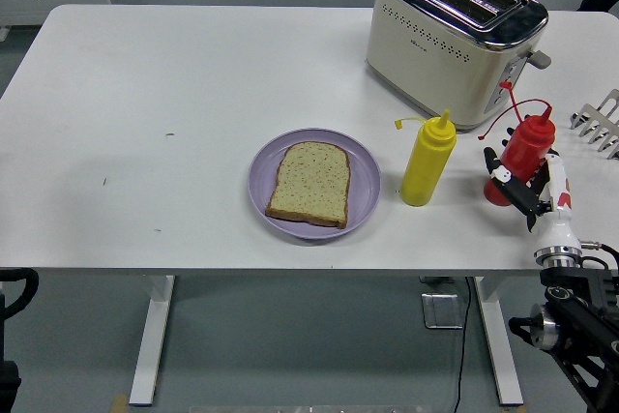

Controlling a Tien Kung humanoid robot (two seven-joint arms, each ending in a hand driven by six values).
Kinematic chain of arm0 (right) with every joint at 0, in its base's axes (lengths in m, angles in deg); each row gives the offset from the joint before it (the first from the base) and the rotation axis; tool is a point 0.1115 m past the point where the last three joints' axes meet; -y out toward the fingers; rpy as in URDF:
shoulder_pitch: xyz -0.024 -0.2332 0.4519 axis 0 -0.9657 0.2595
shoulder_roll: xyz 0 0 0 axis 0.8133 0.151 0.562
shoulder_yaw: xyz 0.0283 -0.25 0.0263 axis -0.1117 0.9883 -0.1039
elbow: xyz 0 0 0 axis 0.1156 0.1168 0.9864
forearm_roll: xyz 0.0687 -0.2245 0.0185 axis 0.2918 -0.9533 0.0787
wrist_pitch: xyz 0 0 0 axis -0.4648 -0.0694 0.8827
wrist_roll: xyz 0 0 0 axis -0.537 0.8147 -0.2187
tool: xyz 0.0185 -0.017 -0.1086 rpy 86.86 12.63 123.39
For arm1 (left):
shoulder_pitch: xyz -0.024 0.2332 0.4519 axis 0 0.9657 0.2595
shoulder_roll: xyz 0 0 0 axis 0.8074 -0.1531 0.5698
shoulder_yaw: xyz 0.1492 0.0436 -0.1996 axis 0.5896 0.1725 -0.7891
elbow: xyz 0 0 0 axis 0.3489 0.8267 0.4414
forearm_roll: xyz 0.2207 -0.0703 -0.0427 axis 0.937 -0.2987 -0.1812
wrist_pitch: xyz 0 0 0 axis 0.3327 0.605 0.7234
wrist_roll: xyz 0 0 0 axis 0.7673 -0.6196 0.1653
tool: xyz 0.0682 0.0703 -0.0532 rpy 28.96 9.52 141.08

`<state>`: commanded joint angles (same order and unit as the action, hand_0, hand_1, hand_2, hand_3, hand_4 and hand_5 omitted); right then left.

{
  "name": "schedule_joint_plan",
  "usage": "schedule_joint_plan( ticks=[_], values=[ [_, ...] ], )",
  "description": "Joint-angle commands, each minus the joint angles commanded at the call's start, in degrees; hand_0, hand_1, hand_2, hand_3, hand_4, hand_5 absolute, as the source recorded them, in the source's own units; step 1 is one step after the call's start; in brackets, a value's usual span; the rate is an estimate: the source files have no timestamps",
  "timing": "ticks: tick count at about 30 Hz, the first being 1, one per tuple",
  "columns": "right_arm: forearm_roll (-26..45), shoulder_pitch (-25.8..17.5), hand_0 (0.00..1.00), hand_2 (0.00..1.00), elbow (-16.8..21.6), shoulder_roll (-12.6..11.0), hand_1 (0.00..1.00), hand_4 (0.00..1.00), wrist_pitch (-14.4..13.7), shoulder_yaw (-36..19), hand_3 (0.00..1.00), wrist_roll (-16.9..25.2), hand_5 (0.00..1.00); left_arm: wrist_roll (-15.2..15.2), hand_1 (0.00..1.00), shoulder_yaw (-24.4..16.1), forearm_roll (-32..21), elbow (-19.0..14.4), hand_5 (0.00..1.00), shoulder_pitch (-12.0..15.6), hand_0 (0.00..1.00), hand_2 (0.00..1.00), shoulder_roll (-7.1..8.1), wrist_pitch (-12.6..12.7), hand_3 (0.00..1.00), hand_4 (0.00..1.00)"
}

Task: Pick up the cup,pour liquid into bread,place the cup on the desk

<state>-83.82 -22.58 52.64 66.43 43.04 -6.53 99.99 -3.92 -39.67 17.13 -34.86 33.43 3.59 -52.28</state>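
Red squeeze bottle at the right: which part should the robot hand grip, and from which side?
Grip the red squeeze bottle around its round body, below the tapering nozzle, coming from its right and near side, where the right robot hand already is. It stands upright; the yellow bottle is to its left and the toaster behind it.

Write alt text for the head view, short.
The robot's right hand is open around a red squeeze bottle at the right side of a white table. To its left stand a yellow squeeze bottle and a purple plate holding a bread slice; a toaster sits behind.
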Motion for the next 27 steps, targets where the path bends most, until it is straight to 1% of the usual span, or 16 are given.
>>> schedule_joint_plan(
  ticks=[4,5,10,11,15,18,19,21,23,27],
  values=[
    [-0.96,-0.95,0.908,0.918,0.61,-0.26,0.851,0.824,1.16,-0.82,0.998,-0.47,0.209,0.01,0.735,0.12,0.01,0.01,0.998,0.04,0.720,0.731,0.01,-0.02,0.666,0.639],
    [-1.20,-1.22,0.949,0.980,0.83,-0.37,0.884,0.837,1.56,-1.04,0.998,-0.63,0.211,0.01,0.735,0.15,0.01,0.02,0.998,0.06,0.720,0.731,0.02,-0.02,0.666,0.638],
    [-2.54,-3.13,0.949,0.980,2.75,-0.89,0.884,0.837,3.26,-2.76,0.998,-1.23,0.211,0.04,0.735,0.20,0.02,0.01,0.998,0.18,0.720,0.731,0.04,-0.01,0.666,0.638],
    [-2.60,-3.29,0.967,0.995,2.92,-0.92,0.918,0.854,3.36,-2.90,0.998,-1.24,0.223,0.04,0.735,0.20,0.02,0.01,0.998,0.19,0.720,0.731,0.04,-0.01,0.666,0.638],
    [-3.78,-4.90,0.967,0.995,4.80,-1.44,0.918,0.854,3.72,-3.96,0.998,-1.17,0.223,0.02,0.735,0.26,0.02,0.02,0.998,0.25,0.720,0.731,0.02,0.01,0.666,0.638],
    [-4.72,-6.80,0.969,0.998,7.34,-2.45,0.921,0.856,3.63,-4.57,0.998,-1.30,0.225,0.01,0.735,0.32,0.03,0.00,0.998,0.22,0.721,0.731,0.06,-0.01,0.666,0.639],
    [-4.79,-6.98,0.969,0.998,7.63,-2.56,0.921,0.856,3.61,-4.61,0.998,-1.32,0.225,0.01,0.735,0.32,0.03,0.00,0.998,0.21,0.721,0.731,0.06,-0.01,0.666,0.639],
    [-5.09,-8.56,0.969,0.998,9.71,-3.67,0.921,0.856,3.39,-5.08,0.998,-1.27,0.225,0.03,0.735,0.27,0.01,-0.01,0.998,0.18,0.721,0.731,0.09,0.01,0.666,0.639],
    [-5.22,-9.54,0.968,0.998,10.95,-4.35,0.923,0.870,3.27,-5.52,0.998,-1.30,0.241,0.04,0.735,0.23,0.00,-0.01,0.998,0.15,0.721,0.732,0.11,0.02,0.666,0.639],
    [-5.51,-11.97,0.968,0.998,14.01,-5.77,0.923,0.870,3.17,-6.80,0.998,-1.45,0.241,0.03,0.735,0.20,0.00,-0.01,0.998,0.06,0.721,0.732,0.15,0.02,0.666,0.639]
  ],
)
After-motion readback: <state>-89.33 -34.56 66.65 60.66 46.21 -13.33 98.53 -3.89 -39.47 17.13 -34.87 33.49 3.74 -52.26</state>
